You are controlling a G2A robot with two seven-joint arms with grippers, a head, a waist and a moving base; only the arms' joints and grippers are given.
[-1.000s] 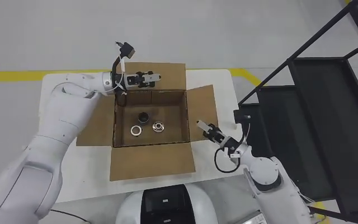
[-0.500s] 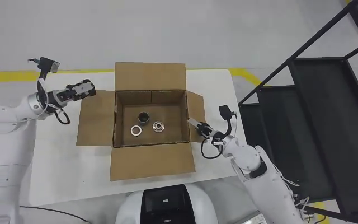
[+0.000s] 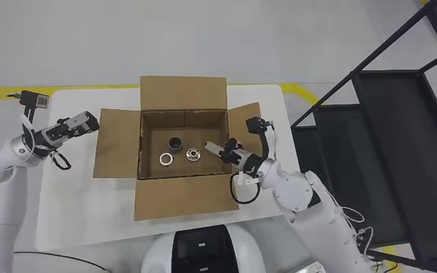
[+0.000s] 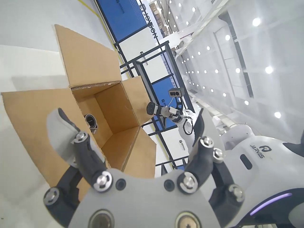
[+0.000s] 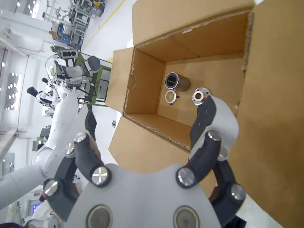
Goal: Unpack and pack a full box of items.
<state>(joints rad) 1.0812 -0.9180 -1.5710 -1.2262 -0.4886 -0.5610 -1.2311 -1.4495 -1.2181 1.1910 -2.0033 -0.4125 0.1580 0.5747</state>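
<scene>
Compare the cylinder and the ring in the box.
The cylinder stands tall on end; the ring lies flat and thin. The cylinder's top is a dark closed face; the ring is pale with an open centre. Both are round and rest side by side on the box floor.

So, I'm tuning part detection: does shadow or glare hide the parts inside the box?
Top view: the open brown cardboard box is evenly lit inside, no hard shadow. Right wrist view: the flat silver ring and flanged silver hub glint but are distinct.
</scene>
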